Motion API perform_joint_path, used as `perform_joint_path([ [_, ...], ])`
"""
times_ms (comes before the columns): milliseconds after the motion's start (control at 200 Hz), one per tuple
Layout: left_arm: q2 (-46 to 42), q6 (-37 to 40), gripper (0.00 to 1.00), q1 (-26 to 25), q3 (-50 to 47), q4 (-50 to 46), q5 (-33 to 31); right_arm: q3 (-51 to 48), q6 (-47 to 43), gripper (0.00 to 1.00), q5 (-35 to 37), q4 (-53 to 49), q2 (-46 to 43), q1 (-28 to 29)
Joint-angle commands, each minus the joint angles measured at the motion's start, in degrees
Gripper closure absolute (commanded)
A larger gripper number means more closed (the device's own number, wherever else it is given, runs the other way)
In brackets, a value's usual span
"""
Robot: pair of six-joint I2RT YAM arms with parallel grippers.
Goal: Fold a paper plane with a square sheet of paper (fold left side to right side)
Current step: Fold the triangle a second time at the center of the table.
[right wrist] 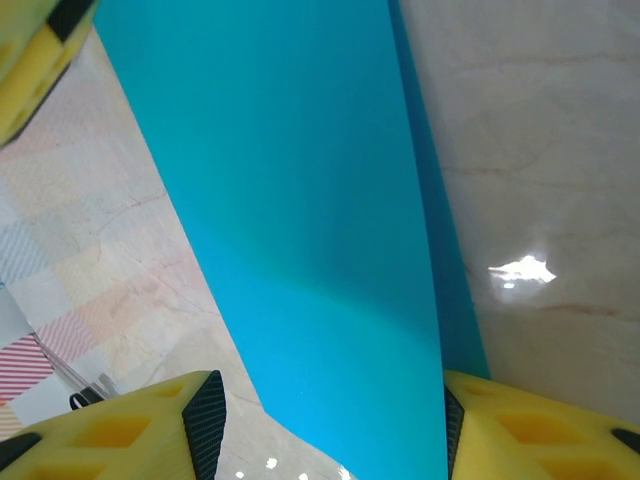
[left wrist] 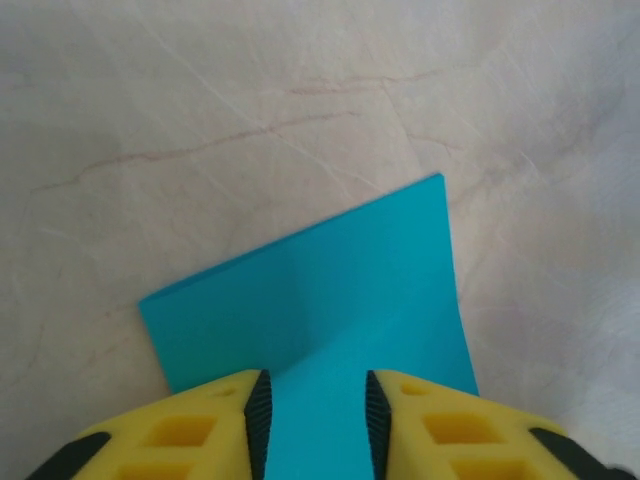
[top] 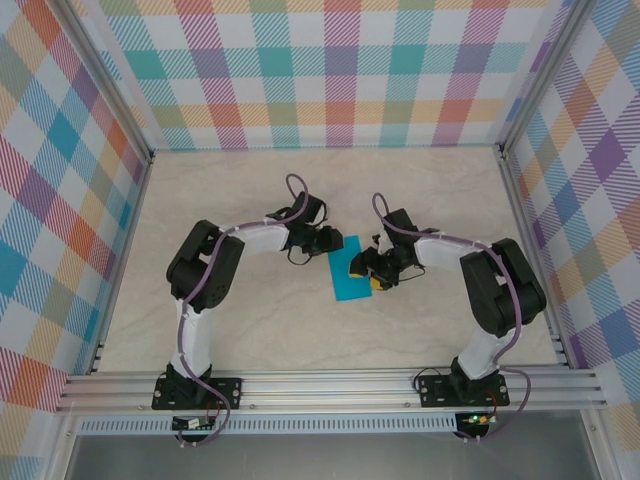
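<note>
One folded paper sheet (top: 349, 270) between left gripper (left wrist: 317, 405), right gripper (right wrist: 335, 420).

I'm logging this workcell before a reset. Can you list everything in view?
sheet of paper: one, teal-blue, mid-table between the two grippers
table: one, pale marbled beige, under everything
walls: three, pastel plaid, at the table's left, back and right
metal frame: one, silver, along the near edge
left arm: one, black and white, base at near left
right arm: one, black and white, base at near right
left gripper: one, yellow, jaws apart over the paper
right gripper: one, yellow, jaws apart, paper between them
</note>
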Motion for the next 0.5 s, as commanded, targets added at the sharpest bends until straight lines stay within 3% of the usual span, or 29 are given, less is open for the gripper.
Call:
perform_joint_path([
  [0, -5.5, 1.9, 0.58, 0.2, 0.2, 0.1, 3.2, 2.7, 0.8, 0.44, -2.8, 1.1, 1.6, -0.9],
  [195, -13.5, 4.1, 0.49, 1.1, -1.2, -1.9, 1.8, 6.6, -0.6, 0.46, -3.7, -1.0, 3.2, -1.2],
  [495, -29.6, 8.9, 0.48, -0.2, -15.6, -0.6, -2.1, 5.5, 0.6, 0.65, -3.9, -0.9, 3.1, -1.1],
])
